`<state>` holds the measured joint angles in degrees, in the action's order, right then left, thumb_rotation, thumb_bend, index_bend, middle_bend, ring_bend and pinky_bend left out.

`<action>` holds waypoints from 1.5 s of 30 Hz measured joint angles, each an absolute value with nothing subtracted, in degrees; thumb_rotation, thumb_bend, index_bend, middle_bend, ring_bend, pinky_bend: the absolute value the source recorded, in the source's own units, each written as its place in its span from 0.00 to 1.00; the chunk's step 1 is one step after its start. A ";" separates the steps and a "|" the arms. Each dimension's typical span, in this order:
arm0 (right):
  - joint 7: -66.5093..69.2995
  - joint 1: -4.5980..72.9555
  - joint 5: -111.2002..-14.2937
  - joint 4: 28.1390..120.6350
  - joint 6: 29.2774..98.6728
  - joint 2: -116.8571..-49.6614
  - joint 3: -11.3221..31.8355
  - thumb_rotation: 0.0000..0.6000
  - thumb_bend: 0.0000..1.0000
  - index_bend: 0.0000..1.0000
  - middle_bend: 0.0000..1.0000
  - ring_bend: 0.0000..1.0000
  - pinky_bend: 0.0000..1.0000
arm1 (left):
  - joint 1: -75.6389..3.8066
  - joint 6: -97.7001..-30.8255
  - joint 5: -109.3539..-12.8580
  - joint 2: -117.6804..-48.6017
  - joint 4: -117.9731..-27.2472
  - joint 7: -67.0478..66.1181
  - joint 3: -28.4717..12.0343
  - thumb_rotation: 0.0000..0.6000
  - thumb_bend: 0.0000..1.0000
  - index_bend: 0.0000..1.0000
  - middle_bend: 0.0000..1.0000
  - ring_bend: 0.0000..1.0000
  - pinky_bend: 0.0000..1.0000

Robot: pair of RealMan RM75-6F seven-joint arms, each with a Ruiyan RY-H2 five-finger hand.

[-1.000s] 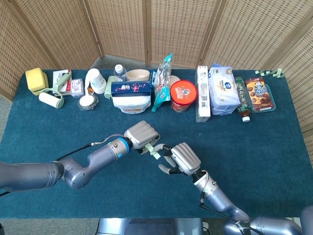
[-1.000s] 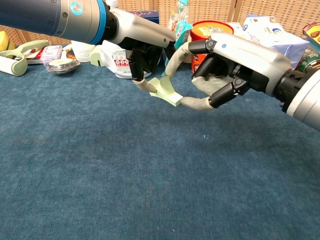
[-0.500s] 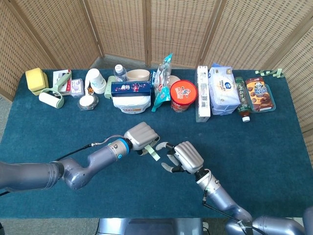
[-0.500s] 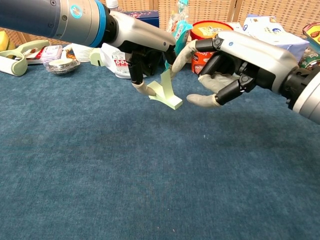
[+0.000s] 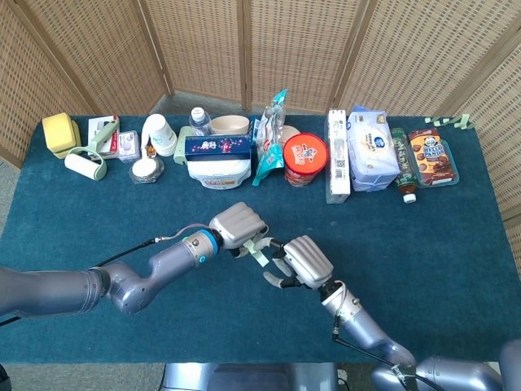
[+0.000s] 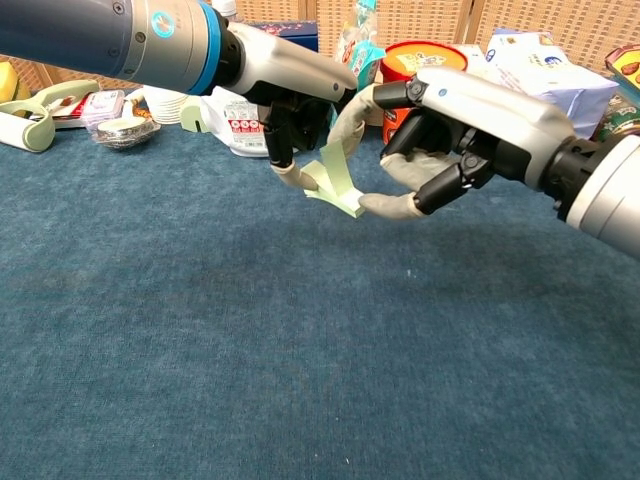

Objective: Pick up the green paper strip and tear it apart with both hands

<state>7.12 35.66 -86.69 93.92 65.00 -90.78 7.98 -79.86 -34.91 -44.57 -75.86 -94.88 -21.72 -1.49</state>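
In the head view, the left hand (image 5: pixel 238 227) and the right hand (image 5: pixel 302 262) are seen close together above the blue table (image 5: pixel 456 244), near its front middle. The green paper strip (image 5: pixel 260 255) is held between them, off the cloth. Along the far edge a row of goods is set out, among them a red tub (image 5: pixel 305 158), a white packet (image 5: pixel 373 149) and a lint roller (image 5: pixel 85 165).

In the chest view, the green paper strip (image 6: pixel 337 178) is pinched at its left end by the left hand (image 6: pixel 290 95), whose fingers are curled down onto it. The strip has its top part peeled upward and is not torn. The right hand (image 6: pixel 455 130) is seen with its fingers (image 6: pixel 395 205) curled; the thumb touches the strip's right end and one finger lies against its upper part, but whether the paper is actually gripped there cannot be told.
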 measured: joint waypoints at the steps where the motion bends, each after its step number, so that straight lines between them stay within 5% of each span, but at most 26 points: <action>1: 7.09 35.71 -86.72 93.99 64.98 -90.88 7.96 1.00 0.32 0.34 0.93 0.92 1.00 | -79.82 -35.02 -44.59 -75.98 -94.69 -21.67 -1.52 1.00 0.46 0.62 1.00 1.00 1.00; 34: 6.99 35.57 -86.70 93.46 65.24 -90.88 7.13 1.00 0.32 0.41 0.93 0.92 1.00 | -79.39 -34.83 -46.04 -74.78 -96.07 -20.86 -1.90 1.00 0.46 0.62 1.00 1.00 1.00; 45: 7.67 35.72 -86.74 92.88 65.75 -91.28 7.68 1.00 0.41 0.47 0.94 0.93 1.00 | -79.63 -34.96 -45.85 -74.39 -97.03 -21.41 -1.57 1.00 0.46 0.62 1.00 1.00 1.00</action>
<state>7.67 35.72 -86.74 92.88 65.75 -91.28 7.68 -79.63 -34.96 -45.85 -74.39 -97.03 -21.41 -1.57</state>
